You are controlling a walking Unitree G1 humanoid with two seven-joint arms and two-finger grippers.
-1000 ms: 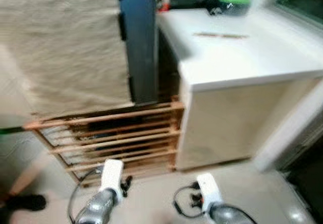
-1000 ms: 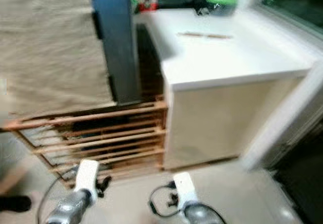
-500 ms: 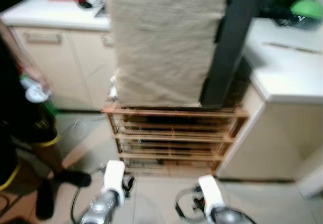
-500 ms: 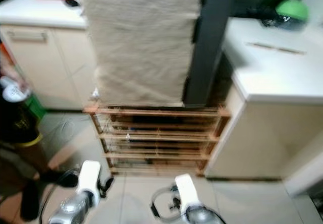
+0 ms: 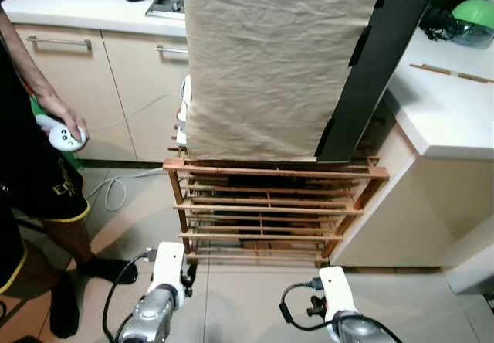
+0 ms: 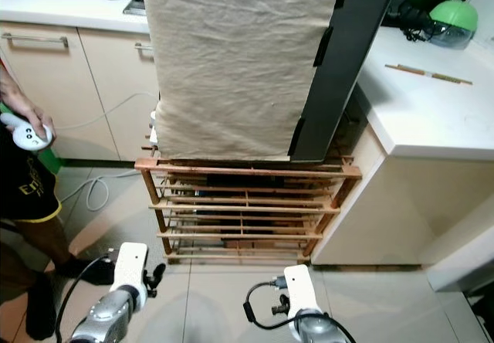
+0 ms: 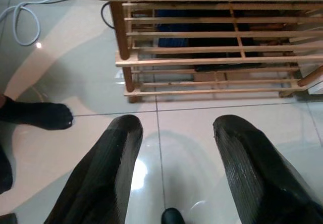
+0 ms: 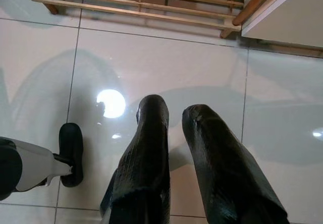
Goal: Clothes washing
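Swinging round to its left over the last second, the robot's head has brought the wooden slatted rack (image 5: 270, 212) to the middle of its view, where before the white worktop (image 5: 448, 103) filled the right side, and a person at the left edge has come into sight holding a white controller (image 5: 62, 133). Both arms hang low over the glossy tiled floor (image 7: 91, 88). The left claw (image 7: 176, 133) has its two black fingers (image 7: 113, 158) spread well apart and empty, pointing at the foot of the rack. The right claw (image 8: 174, 114) has its fingers apart by a narrower gap, also empty, above bare tile. A beige cloth (image 5: 270, 57) hangs over a tall frame standing on the rack, with a dark panel (image 5: 370, 73) beside it. A green-lidded container (image 5: 473, 18) and chopsticks (image 5: 448, 72) sit on the worktop.
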